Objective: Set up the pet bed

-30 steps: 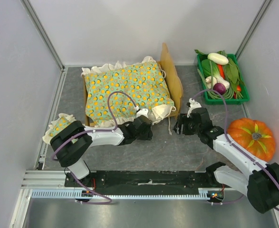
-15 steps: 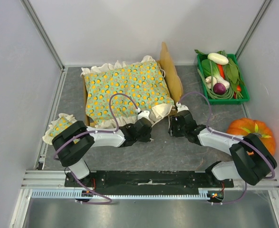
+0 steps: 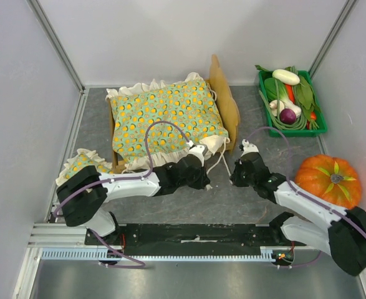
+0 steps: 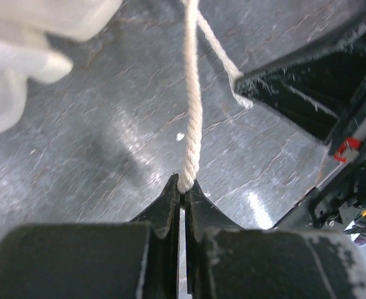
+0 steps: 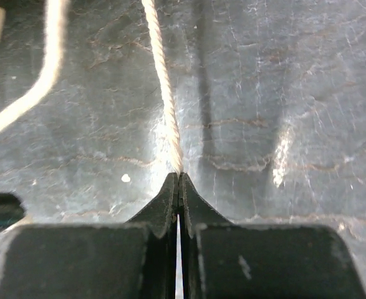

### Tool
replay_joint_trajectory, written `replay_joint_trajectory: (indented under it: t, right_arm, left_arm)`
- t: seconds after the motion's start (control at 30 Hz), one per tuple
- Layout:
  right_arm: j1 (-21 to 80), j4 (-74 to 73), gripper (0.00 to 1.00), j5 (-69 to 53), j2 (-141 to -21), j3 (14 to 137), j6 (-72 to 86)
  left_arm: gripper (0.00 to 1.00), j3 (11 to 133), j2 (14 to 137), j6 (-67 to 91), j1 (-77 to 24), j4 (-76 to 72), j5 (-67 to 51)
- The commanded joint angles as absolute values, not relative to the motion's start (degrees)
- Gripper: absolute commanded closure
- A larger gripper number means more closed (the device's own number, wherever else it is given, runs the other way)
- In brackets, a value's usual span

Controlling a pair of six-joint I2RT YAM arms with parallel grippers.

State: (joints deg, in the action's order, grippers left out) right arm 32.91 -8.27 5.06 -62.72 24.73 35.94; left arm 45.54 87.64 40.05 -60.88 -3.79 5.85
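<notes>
The pet bed (image 3: 225,106) stands at the back middle, its arched wooden headboard on the right. A green orange-dotted cushion (image 3: 167,117) lies on it. White tie cords (image 3: 217,163) hang from the cushion's near right corner onto the mat. My left gripper (image 3: 206,180) is shut on one cord (image 4: 192,118), pinched at the tips (image 4: 184,186). My right gripper (image 3: 235,175) is shut on the other cord (image 5: 163,99), thin and taut, at its tips (image 5: 179,178). The two grippers sit close together in front of the headboard.
A small matching pillow (image 3: 77,163) lies at the near left by the left arm. A green crate of vegetables (image 3: 292,103) stands at the back right. An orange pumpkin (image 3: 330,180) sits beside the right arm.
Both grippers have closed, each on a cord. The left gripper has moved right and nearer, drawing its cord out. The right gripper reached in toward the bed corner, then drew back slightly.
</notes>
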Motion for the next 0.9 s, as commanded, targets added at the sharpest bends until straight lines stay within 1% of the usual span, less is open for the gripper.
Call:
replay_joint_trajectory:
  t: [0.0,0.13,0.3,0.33,0.37,0.4,0.43,0.53,0.63,0.73,0.87]
  right_arm:
    - [33.75,-19.32,1.00,6.24,-54.86,24.61,39.81]
    - [34.63,-29.59,1.00,7.12,-50.46,25.84,42.36]
    - [38.58,-35.32,1.00,8.25,-48.17,28.91,46.41]
    - [38.67,-36.90,1.00,9.22,-47.73,29.35,46.23]
    - [38.67,-37.26,1.00,10.71,-47.55,29.70,45.97]
    - [38.76,-37.53,1.00,11.51,-47.37,30.40,45.53]
    - [38.67,-37.44,1.00,12.12,-47.46,30.67,45.27]
    - [38.67,-35.52,1.00,12.57,-48.86,31.64,44.04]
    - [38.67,-32.97,1.00,11.34,-50.09,32.26,43.25]
    - [38.67,-29.99,1.00,8.98,-49.05,31.47,43.15]
    - [38.67,-28.57,1.00,6.07,-46.32,29.80,43.51]
  left_arm:
    - [0.98,52.20,91.84,38.50,-61.00,-3.16,3.79]
    - [0.98,55.72,95.80,38.76,-61.00,-4.91,0.27]
    - [0.98,58.70,99.22,39.02,-61.00,-4.75,-2.63]
    - [0.96,59.76,99.84,38.94,-61.00,-4.31,-2.81]
    - [0.90,60.29,100.28,39.02,-61.00,-3.09,-2.99]
    - [0.81,60.55,100.54,39.28,-61.00,-2.55,-2.81]
    - [0.67,60.64,100.63,39.64,-61.00,-1.85,-2.20]
    - [0.52,59.42,98.10,40.43,-61.00,-0.35,-0.18]
    - [0.46,58.54,95.72,41.48,-60.91,2.98,1.32]
    - [0.43,58.80,94.48,42.88,-60.91,2.64,0.36]
    - [0.43,60.20,97.02,47.62,-60.82,0.18,-3.24]
